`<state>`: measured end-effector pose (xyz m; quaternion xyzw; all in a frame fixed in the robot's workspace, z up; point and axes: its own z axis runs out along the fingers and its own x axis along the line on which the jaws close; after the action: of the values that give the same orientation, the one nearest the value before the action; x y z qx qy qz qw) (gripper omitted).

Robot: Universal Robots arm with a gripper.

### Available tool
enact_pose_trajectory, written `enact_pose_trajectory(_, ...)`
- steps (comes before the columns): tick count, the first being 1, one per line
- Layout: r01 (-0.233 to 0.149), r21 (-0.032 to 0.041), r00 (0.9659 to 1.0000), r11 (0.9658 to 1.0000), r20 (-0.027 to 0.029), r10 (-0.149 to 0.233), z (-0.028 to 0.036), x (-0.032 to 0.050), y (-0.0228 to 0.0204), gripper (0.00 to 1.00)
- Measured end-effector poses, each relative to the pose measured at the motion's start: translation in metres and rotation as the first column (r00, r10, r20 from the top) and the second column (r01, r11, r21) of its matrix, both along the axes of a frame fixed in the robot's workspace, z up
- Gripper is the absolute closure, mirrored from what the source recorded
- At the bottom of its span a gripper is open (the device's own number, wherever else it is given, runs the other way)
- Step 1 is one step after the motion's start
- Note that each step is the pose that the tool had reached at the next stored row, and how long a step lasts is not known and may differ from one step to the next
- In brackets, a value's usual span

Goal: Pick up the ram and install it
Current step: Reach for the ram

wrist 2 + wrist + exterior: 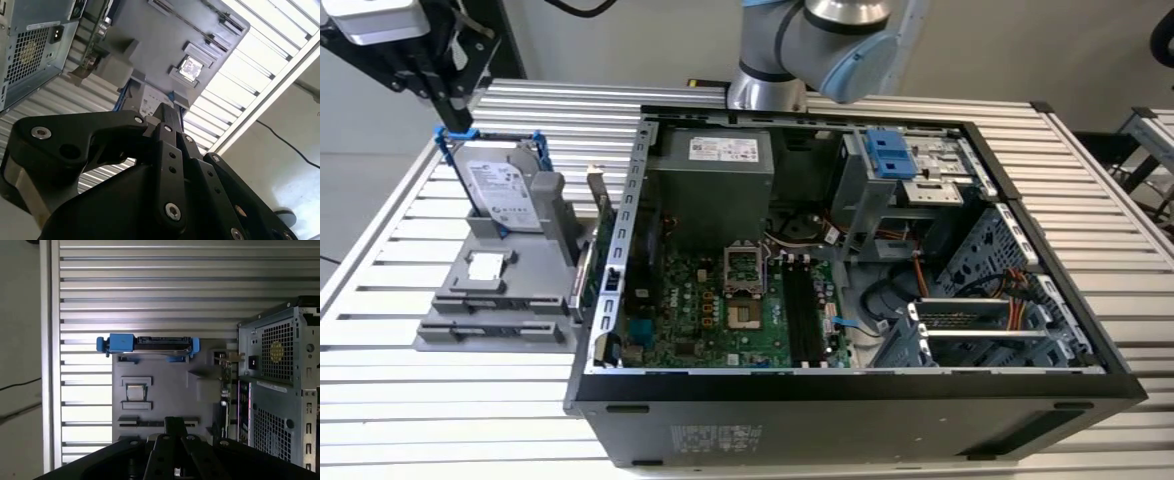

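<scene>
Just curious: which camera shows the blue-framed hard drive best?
The exterior view: the hard drive shows its labelled face. The first wrist view sees it edge-on; in the second wrist view the gripper partly hides it.

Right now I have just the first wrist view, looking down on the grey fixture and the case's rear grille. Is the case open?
Observer: Yes. In the exterior view the computer case lies on its side with the panel off, motherboard exposed.
Operator: Are the memory slots free?
Observer: The long black slots beside the processor socket look empty.
Operator: How high is the pincer?
Observer: The pincer sits about level with the top of the blue frame around the upright hard drive; whether they touch, I cannot tell.
</scene>
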<state>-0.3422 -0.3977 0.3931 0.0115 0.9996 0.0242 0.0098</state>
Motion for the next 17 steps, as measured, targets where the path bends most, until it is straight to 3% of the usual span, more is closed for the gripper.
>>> enact_pose_trajectory(5, 0.000, 0.0001, 1.0000, 1.0000, 0.0001, 0.000, 0.0000, -0.0051, 0.0002, 1.00)
enact_pose_trajectory(17, 0.000, 0.0001, 1.0000, 1.0000, 0.0000, 0.000, 0.0000, -0.0069, -0.0013, 1.00)
